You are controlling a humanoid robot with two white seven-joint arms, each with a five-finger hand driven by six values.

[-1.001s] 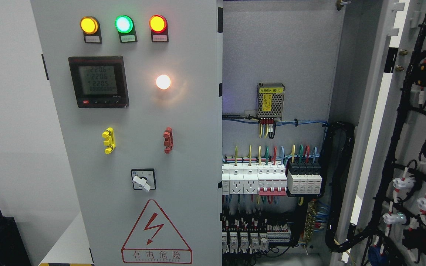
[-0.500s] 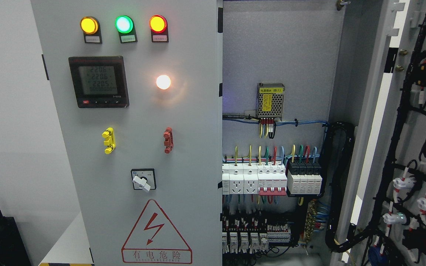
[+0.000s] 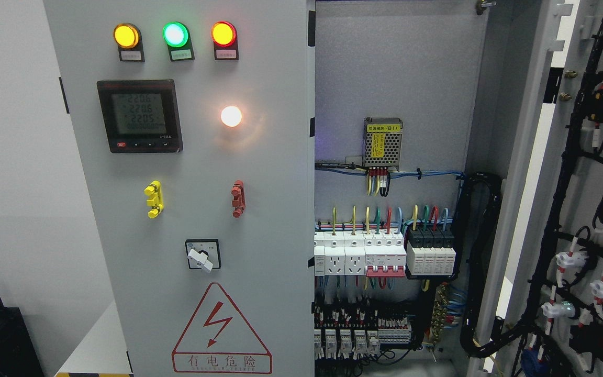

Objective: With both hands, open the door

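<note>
Hands are both out of view; their state cannot be told. Right door (image 3: 589,199) stands swung open at three o'clock; left door (image 3: 197,209), long axis upright, faces the camera shut.

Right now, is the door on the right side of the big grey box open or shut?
Open. The right door is swung wide, its wired inner face showing, and the breakers inside the cabinet are in plain sight.

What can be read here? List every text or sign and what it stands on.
"有电危险": red lightning warning triangle on the left door.
"2206", "2206", "2205": digital meter, roughly; bottom row unreadable.
Yellow label on the power supply: Chinese text ending "(B1)", blurred.
Tags under the three indicator lamps: too small.
Rotary switch marks: too small.
</note>
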